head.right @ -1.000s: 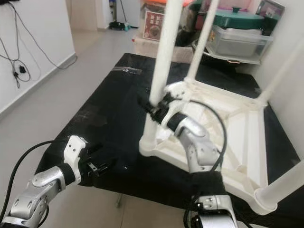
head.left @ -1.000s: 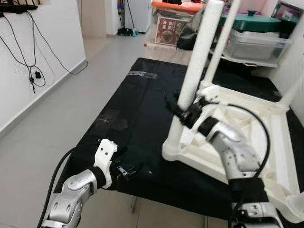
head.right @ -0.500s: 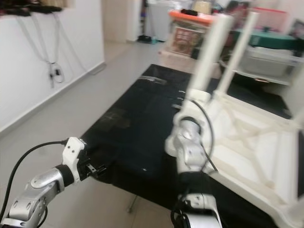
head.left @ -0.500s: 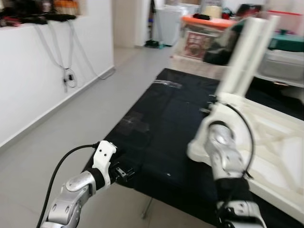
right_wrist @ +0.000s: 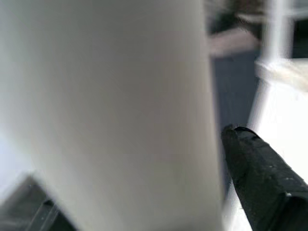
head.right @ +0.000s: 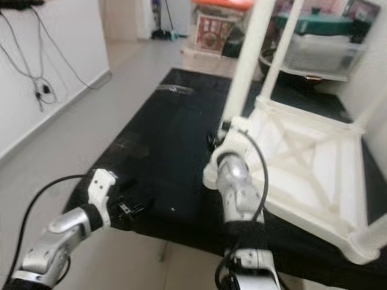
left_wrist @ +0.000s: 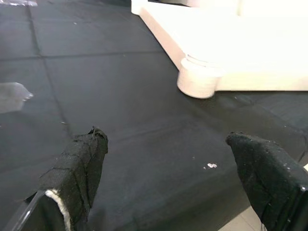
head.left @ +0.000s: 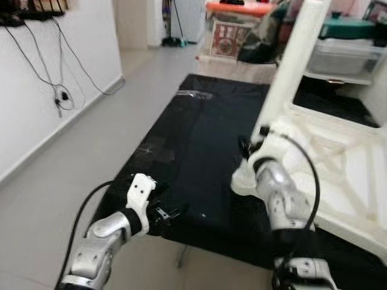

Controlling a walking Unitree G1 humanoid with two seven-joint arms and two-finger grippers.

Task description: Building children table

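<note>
A white plastic children's table (head.left: 338, 175) lies upside down on a black-covered worktop (head.left: 205, 133), its legs pointing up. My right gripper (head.left: 251, 145) is at the base of the near-left leg (head.left: 290, 66), just above the corner socket. In the right wrist view this leg (right_wrist: 120, 110) fills the space between the black fingers (right_wrist: 260, 178), which close on it. My left gripper (head.left: 169, 212) hovers low over the worktop's front-left edge. In the left wrist view its fingers (left_wrist: 86, 154) stand wide apart, holding nothing, facing the table's corner socket (left_wrist: 199, 79).
Behind the worktop stand a clear plastic box (head.left: 338, 57) with a green lid (head.left: 344, 27) above it and an orange-lidded box (head.left: 236, 9). Grey floor (head.left: 78, 157) runs along the left to a white wall with hanging cables (head.left: 57, 96).
The whole picture has swung and blurred, so the camera moved. My right gripper stays on the leg's base; my left gripper keeps its place at the front edge, still open.
</note>
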